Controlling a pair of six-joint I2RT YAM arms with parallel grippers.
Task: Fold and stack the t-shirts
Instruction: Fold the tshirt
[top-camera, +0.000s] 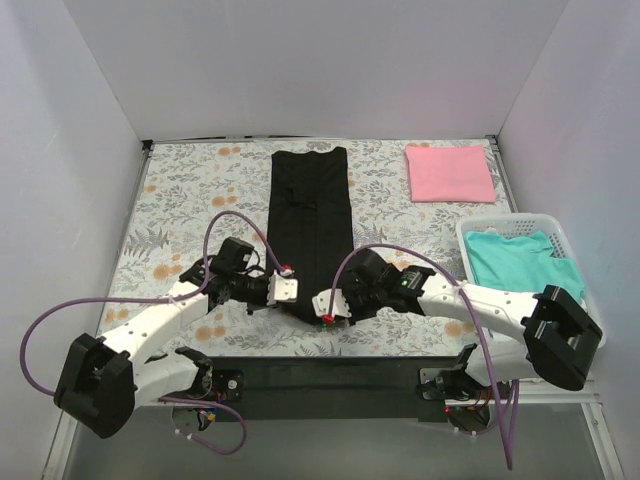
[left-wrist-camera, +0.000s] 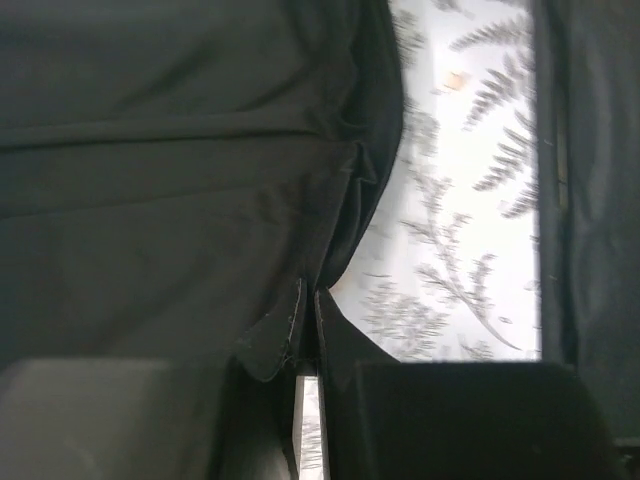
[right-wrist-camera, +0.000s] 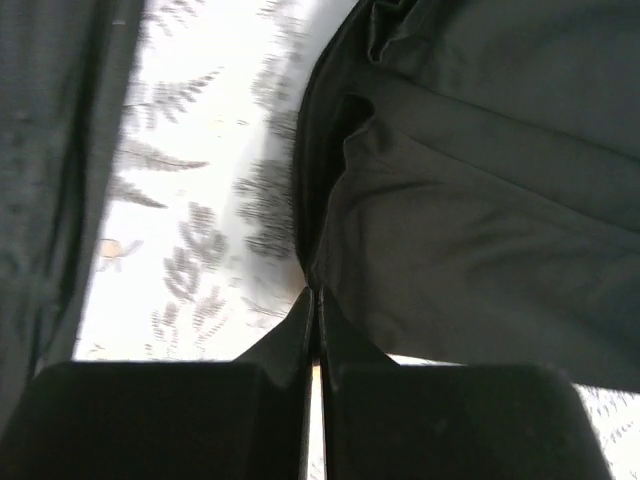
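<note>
Black soft fabric, the long narrow folded t-shirt (top-camera: 310, 225), lies lengthwise down the middle of the floral-patterned cloth-covered counter (top-camera: 180, 200), running from the far edge to the near edge. Both arms meet at the black shirt's near end. The left end effector (top-camera: 287, 290) sits at the near left corner of the black shirt, its fingers pressed together on a pinch of the hem, seen in the left wrist view (left-wrist-camera: 308, 330). The right end effector (top-camera: 332, 305) sits at the near right corner, clenched on the fabric edge (right-wrist-camera: 315, 320). Right of the black shirt, at the far corner, lies a flat folded pink square t-shirt (top-camera: 450, 172). Nearer than that, a teal t-shirt (top-camera: 515, 262) rests inside a white plastic lattice basket (top-camera: 470, 240).
</note>
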